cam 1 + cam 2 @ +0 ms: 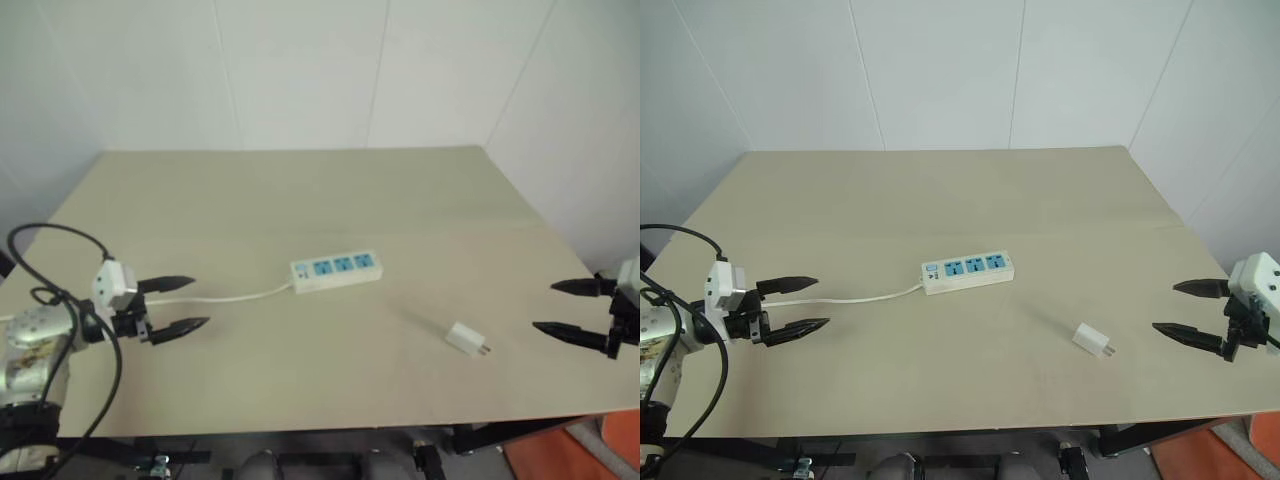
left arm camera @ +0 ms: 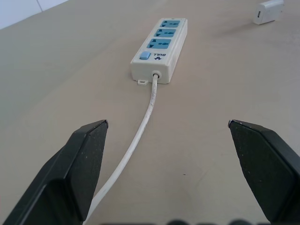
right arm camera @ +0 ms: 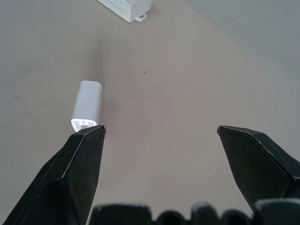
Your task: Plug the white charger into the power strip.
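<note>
The power strip [image 1: 337,270] lies flat in the middle of the beige table, its three blue sockets facing up and its thin white cord [image 1: 235,296] trailing off to the left. To its right and nearer the front edge lies the white charger [image 1: 466,338] on its side, prongs pointing right. My left gripper [image 1: 183,304] hovers at the table's left, open and empty, aimed along the cord toward the strip [image 2: 160,47]. At the right edge my right gripper [image 1: 559,307] stands open and empty, pointing left at the charger [image 3: 87,105], a short way off it.
The table [image 1: 300,200] stands against white walls at the back and on the right. A black cable [image 1: 60,290] loops over my left wrist. An orange object [image 1: 590,450] sits below the table's front right corner.
</note>
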Motion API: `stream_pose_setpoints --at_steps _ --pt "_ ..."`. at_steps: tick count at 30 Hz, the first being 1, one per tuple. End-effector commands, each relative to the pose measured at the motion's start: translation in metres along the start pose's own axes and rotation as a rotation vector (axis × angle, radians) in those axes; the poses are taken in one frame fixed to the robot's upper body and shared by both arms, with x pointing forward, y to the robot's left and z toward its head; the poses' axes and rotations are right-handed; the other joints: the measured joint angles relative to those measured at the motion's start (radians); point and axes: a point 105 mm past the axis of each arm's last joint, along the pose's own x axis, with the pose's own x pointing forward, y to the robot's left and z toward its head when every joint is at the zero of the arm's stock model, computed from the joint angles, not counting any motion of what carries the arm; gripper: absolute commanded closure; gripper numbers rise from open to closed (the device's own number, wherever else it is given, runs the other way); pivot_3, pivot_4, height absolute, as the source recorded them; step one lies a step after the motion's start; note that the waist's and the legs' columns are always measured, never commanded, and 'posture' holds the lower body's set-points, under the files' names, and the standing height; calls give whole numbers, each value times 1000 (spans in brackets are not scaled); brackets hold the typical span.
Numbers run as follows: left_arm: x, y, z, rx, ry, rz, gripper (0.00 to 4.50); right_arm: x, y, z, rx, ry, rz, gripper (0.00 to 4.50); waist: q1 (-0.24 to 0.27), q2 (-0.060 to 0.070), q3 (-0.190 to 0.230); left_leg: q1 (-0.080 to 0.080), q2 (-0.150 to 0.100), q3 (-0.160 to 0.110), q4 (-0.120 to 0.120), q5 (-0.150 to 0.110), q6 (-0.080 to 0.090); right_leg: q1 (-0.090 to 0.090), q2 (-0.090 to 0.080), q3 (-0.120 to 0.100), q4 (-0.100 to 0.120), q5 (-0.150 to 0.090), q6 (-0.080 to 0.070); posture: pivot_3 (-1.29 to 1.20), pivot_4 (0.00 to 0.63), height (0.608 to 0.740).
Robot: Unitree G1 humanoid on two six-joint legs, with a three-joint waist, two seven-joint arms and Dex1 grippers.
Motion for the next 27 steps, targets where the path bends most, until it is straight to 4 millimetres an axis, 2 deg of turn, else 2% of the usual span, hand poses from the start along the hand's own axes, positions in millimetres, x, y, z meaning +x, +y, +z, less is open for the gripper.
stream_pose_setpoints --at_steps 1,15,25,27 --pt "-2 2 8 27 3 0 25 -3 -4 15 -42 -27 -13 0 0 0 0 0 0 0 0 0 0 0 0 0 0 0 0 0 150 740" --pt "-10 1 7 26 10 54 25 6 -13 19 -56 -57 -27 0 2 0 0 0 0 0 0 0 0 0 0 0 0 0 0 0 150 740" --pt "-6 7 9 39 -3 62 25 8 -11 19 -57 -68 -35 0 2 0 0 0 0 0 0 0 0 0 0 0 0 0 0 0 150 740" --pt "-1 13 10 50 -48 98 25 9 -10 19 -61 -69 -40 0 3 0 0 0 0 0 0 0 0 0 0 0 0 0 0 0 150 740"
